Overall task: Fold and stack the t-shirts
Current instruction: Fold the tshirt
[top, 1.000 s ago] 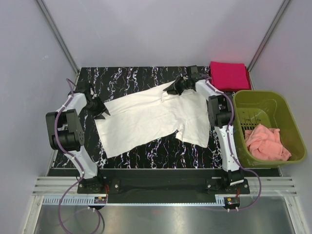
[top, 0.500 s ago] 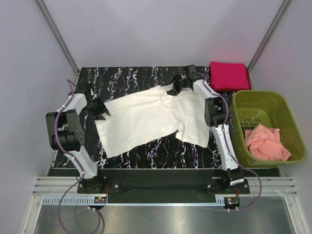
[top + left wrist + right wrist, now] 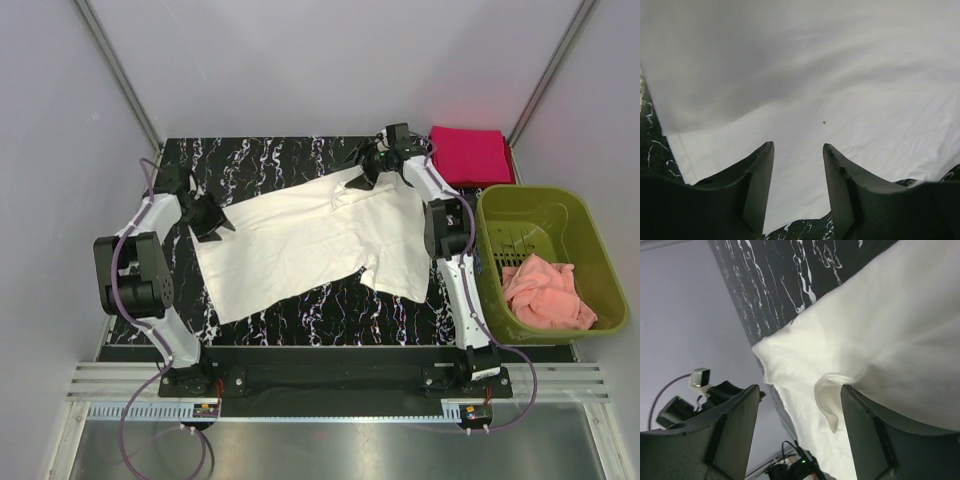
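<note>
Right gripper [image 3: 363, 176] retreated rearward, spread over the white t-shirt [image 3: 300, 245]; left gripper [image 3: 214, 217] spread at its edge.

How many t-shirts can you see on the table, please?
2: a cream-white t-shirt spread across the middle of the table, and a magenta-red t-shirt folded at its far right corner. The pink cloth in the green basket may be another.

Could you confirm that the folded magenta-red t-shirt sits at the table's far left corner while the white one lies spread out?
Not quite: the top external view shows the folded magenta-red cloth t-shirt at the far right corner; the cream-white cloth t-shirt does lie spread out.
</note>
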### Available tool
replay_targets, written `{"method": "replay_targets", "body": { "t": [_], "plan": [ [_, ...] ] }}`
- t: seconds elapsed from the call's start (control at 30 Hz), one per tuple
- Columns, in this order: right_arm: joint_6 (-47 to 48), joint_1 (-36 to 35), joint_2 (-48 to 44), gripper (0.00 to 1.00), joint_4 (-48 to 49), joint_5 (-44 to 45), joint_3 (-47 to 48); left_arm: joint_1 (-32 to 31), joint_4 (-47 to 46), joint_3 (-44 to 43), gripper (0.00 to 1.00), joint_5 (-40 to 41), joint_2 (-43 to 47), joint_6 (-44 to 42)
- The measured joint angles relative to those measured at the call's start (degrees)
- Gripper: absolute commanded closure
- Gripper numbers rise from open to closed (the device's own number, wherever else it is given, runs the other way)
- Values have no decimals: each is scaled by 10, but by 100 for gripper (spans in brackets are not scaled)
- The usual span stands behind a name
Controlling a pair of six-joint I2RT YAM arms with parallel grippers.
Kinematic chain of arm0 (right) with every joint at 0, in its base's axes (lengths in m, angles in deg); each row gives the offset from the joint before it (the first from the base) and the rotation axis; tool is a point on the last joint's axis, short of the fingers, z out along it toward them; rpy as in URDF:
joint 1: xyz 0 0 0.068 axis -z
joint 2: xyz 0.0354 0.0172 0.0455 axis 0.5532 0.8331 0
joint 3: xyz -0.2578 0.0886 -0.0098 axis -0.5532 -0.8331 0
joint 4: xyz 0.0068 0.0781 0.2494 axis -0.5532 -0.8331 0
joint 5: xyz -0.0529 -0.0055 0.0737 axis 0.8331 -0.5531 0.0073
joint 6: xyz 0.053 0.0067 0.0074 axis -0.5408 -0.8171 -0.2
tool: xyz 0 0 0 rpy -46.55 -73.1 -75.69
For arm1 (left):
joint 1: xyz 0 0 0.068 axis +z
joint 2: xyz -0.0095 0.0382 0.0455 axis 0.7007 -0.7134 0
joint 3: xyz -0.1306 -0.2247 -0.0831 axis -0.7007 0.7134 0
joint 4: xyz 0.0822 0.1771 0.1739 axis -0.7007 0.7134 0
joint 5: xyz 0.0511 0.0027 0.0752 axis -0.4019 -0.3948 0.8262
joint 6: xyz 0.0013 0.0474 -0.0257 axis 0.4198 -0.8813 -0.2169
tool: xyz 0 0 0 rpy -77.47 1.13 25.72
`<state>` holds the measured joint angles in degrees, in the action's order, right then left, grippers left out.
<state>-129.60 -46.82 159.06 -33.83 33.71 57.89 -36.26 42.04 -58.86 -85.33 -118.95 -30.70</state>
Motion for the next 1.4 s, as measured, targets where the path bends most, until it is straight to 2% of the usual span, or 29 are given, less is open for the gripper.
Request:
{"method": "replay_targets", "body": {
  "t": [0.13, 0.27, 0.37, 0.4, 0.43, 0.53, 0.6, 0.73, 0.8, 1.07, 1.4],
  "plan": [
    [71, 22, -43, 18, -31, 48, -20, -43, -33, 0, 38, -15, 20, -3],
    [139, 46, -79, 22, -60, 93, -7, -106, -78, -4, 35, -46, 16, 7],
    [186, 61, -108, 33, -85, 133, -15, -160, -120, -30, 30, -61, -10, 17],
    [204, 64, -121, 45, -90, 146, -27, -177, -135, -43, 30, -60, -22, 19],
    [224, 67, -136, 51, -95, 158, -45, -197, -153, -57, 31, -57, -36, 19],
    [272, 78, -176, 64, -109, 184, -102, -253, -188, -117, 43, -29, -90, 19],
    [301, 84, -189, 68, -112, 189, -126, -283, -190, -170, 49, -9, -135, 14],
    [331, 96, -191, 48, -107, 182, -151, -327, -173, -306, 47, 57, -231, -10],
    [343, 101, -190, 44, -106, 176, -154, -338, -166, -342, 46, 85, -256, -17],
    [353, 102, -189, 42, -88, 136, -157, -354, -138, -409, 47, 173, -318, -56],
    [350, 105, -189, 43, -64, 107, -190, -417, -119, -414, 46, 241, -329, -121]
  ]
}}
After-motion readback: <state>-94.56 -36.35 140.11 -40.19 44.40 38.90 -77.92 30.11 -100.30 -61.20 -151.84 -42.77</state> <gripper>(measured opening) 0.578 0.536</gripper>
